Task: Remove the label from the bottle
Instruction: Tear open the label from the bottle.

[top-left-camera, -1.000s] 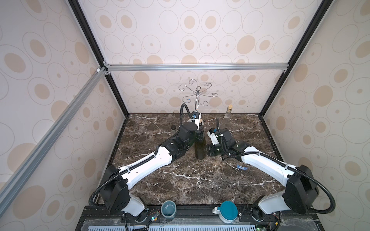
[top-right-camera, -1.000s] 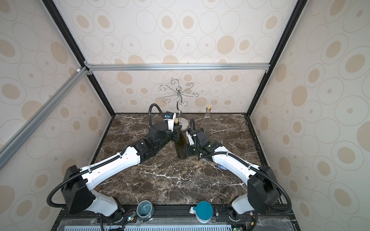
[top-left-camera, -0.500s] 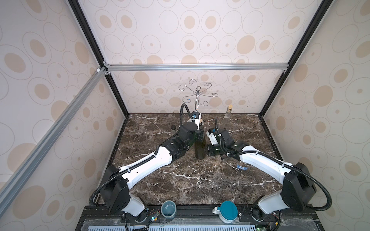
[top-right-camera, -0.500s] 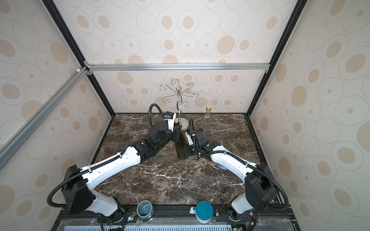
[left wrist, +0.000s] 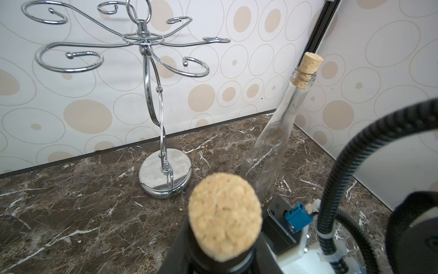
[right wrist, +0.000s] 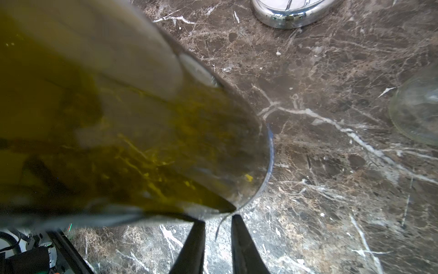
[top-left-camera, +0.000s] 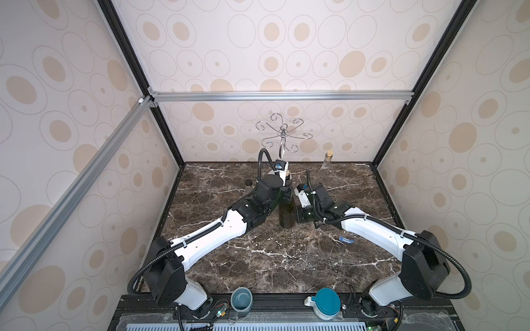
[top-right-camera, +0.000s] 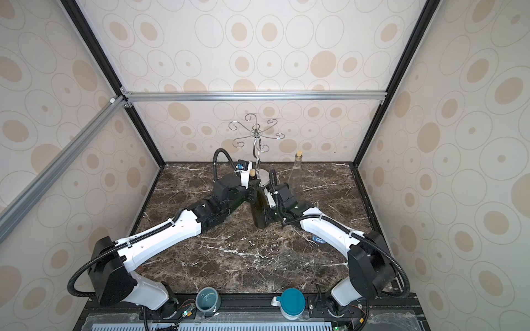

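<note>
Bottle (top-left-camera: 286, 213) upright, mid-table. Left gripper (top-left-camera: 286, 191) clamped on its neck. Right gripper (right wrist: 217, 220) at its lower body, right side, jaws narrowly apart around 1 thin strip (right wrist: 219, 229).

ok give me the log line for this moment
left hand: shut on bottle neck | right hand: slightly open at lower bottle body, thin strip in gap | bottle: upright, corked
</note>
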Tool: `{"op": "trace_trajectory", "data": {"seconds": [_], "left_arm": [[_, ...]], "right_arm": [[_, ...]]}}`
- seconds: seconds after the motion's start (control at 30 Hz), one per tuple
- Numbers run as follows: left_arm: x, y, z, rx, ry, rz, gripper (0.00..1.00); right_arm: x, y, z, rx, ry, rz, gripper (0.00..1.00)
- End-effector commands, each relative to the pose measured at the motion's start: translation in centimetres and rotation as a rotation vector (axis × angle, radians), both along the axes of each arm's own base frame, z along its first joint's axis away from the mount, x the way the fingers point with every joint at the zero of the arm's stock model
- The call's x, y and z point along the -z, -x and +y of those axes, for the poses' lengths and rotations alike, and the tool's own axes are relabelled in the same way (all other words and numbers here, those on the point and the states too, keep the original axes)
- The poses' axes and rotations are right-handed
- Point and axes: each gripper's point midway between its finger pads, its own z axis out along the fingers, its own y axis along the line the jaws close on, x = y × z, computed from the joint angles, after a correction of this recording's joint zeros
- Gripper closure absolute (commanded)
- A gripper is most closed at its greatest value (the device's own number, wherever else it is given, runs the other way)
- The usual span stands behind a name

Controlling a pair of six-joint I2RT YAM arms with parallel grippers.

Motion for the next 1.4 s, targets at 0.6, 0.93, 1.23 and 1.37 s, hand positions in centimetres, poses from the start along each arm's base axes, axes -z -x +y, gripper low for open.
{"op": "trace_trajectory", "data": {"seconds": [0.6,0.93,1.23,1.37], "left_arm": [[-0.9,0.1,-0.7,0.012,0.031,-0.003,0.97],[-0.9,0.3,-0.5,0.008,0.032,-0.004,0.97],[-1.0,0.4,-0.3,0.008,0.029,-0.007,0.97],[-0.9,0.4,-0.3,0.008,0.029,-0.006,0.97]], "right_arm": [[-0.5,-0.6,0.3,0.004,0.001,-0.016,0.97],[-1.0,-0.5,0.0,0.009,-0.002,-0.030,1.00],[-1.1,-0.5,-0.6,0.019,-0.043,-0.020,1.00],[-1.3,-0.6,-1.1,0.025,-0.055,-0.020,1.00]]}}
